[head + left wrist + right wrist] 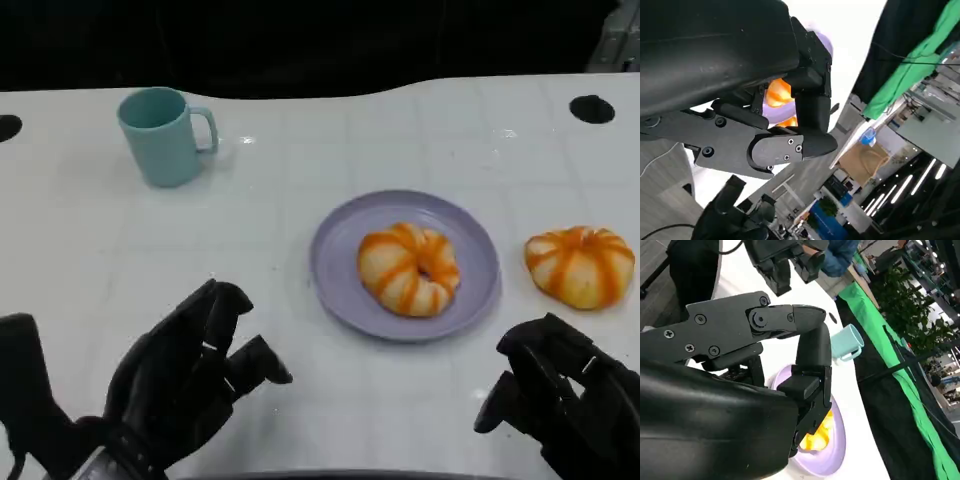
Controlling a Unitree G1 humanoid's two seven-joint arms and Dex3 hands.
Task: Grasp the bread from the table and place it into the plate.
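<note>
A purple plate (335, 270) lies mid-table with an orange-striped bread ring (409, 268) on it. A second striped bread (580, 264) rests on the table just right of the plate. My left hand (185, 375) hovers near the front edge, left of the plate, fingers nearly closed and empty. My right hand (565, 405) hangs at the front right, below the second bread and apart from it, holding nothing. The left wrist view catches the bread (779, 93) and plate (824, 44) behind its fingers. In the right wrist view, plate (832, 450) and bread (819, 436) show past the fingers.
A teal mug (162, 135) stands at the back left, handle to the right; it shows as the mug (846, 343) in the right wrist view. Dark round holes (592, 108) mark the table's far corners. The table's far edge meets a dark backdrop.
</note>
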